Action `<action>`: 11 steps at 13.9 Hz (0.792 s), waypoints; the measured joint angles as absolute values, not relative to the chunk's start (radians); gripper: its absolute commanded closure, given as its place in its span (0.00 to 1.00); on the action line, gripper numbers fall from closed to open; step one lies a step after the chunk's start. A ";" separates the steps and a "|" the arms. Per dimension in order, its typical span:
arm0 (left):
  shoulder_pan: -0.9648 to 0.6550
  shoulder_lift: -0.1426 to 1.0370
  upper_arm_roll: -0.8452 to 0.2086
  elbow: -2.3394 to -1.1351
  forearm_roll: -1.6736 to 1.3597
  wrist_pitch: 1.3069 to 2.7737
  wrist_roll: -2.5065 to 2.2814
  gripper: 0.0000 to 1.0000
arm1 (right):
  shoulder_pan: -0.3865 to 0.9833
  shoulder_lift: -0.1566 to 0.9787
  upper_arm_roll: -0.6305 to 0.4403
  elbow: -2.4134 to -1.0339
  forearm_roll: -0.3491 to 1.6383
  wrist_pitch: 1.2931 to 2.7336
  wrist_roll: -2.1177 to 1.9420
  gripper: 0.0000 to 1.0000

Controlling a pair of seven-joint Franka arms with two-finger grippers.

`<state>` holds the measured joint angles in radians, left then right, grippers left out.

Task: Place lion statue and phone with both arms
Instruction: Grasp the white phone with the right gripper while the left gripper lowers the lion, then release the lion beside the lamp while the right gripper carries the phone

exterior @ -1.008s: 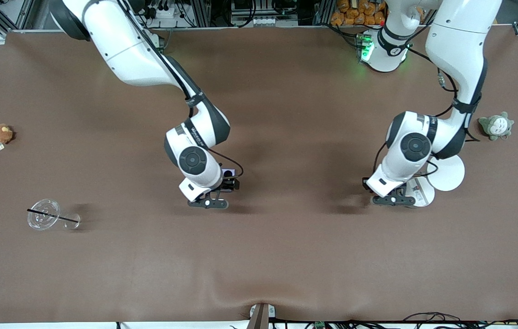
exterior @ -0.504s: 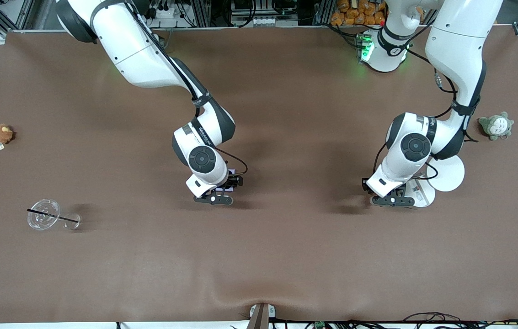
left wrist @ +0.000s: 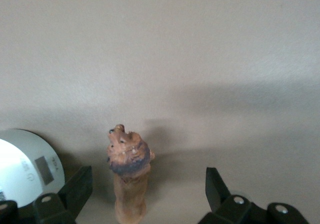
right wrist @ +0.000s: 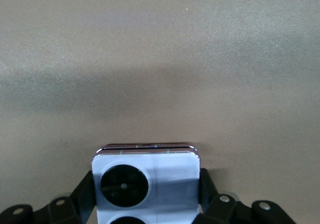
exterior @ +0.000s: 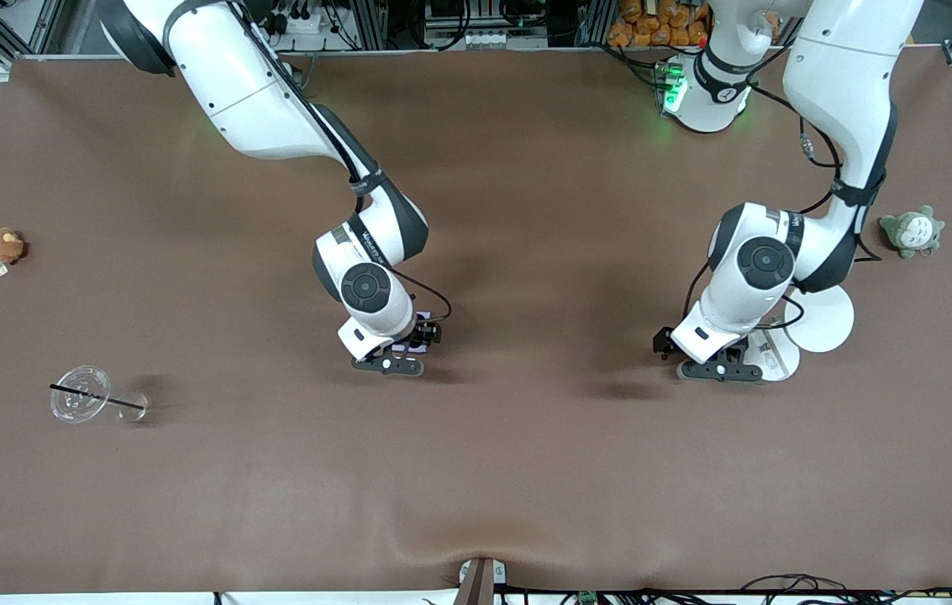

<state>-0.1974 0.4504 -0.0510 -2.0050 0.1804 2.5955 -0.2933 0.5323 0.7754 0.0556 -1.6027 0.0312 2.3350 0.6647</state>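
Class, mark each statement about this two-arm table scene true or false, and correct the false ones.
1. The right gripper has its jaws shut on the pale lavender folded phone. True.
2. The left gripper clamps the orange-brown lion statue. False: its jaws stand open on either side of the statue, touching neither side.
3. The grey-white plush toy lies toward the left arm's end of the table. True.
4. The clear plastic lid with a black straw lies beside the white round container. False: the lid lies toward the right arm's end, and the container is beside the left gripper.
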 measured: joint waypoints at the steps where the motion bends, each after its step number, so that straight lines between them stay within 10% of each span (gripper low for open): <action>1: -0.197 0.435 -0.051 -1.998 0.180 2.594 -0.293 0.00 | 0.532 0.775 0.055 -1.604 0.032 2.340 0.666 0.81; 11: -0.197 0.270 -0.052 -1.740 0.180 2.136 -0.294 0.00 | 0.126 0.777 0.025 -1.466 -0.024 2.378 0.141 0.72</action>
<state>-0.1973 0.2704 -0.0516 -1.7399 0.1803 2.1365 -0.2940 0.1261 0.7767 0.0254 -1.4665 -0.0242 2.3776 0.1407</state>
